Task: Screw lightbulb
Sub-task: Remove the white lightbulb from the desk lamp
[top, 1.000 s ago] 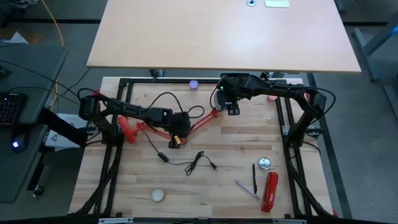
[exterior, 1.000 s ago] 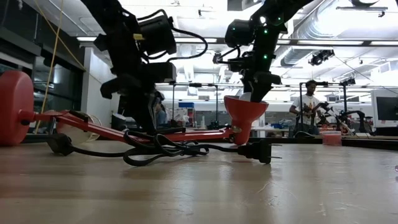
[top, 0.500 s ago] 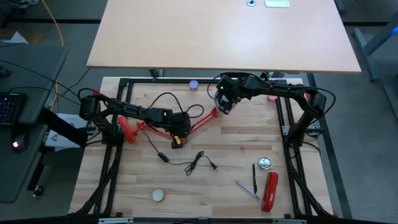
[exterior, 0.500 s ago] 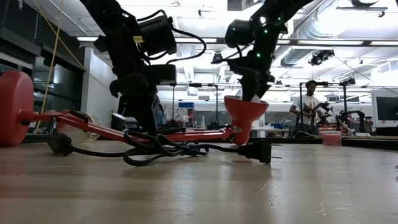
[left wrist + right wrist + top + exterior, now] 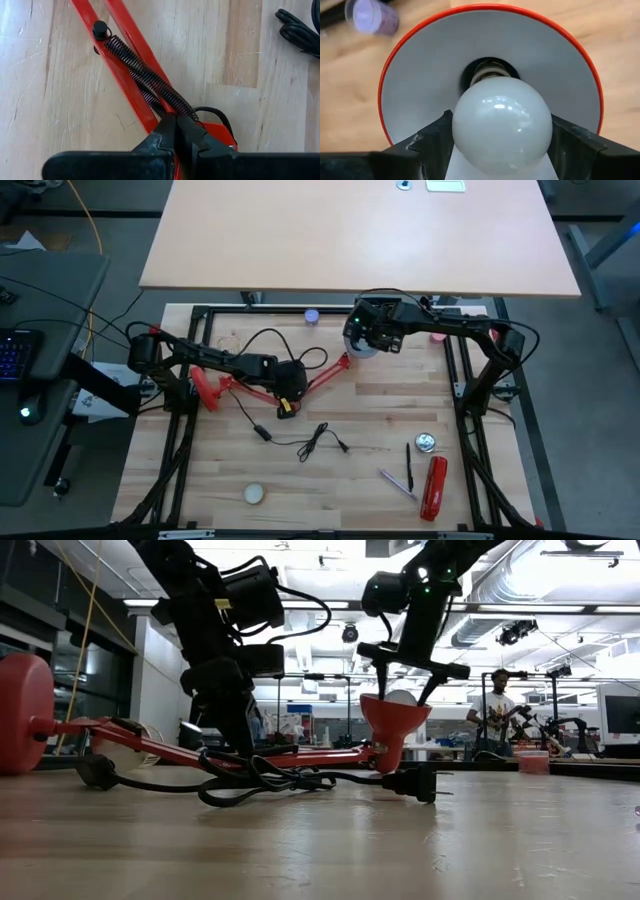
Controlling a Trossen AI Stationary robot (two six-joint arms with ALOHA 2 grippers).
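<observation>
though hidden overhead, lightbulb [image 5: 502, 124] sits in shade [image 5: 420, 75].

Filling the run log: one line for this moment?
left claw: shut on lamp arm | right claw: around lightbulb | lightbulb: base in shade socket

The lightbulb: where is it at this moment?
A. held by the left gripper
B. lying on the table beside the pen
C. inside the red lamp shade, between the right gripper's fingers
C: the lightbulb sits in the red lamp shade, its base at the socket, with the right gripper fingers at either side.
</observation>
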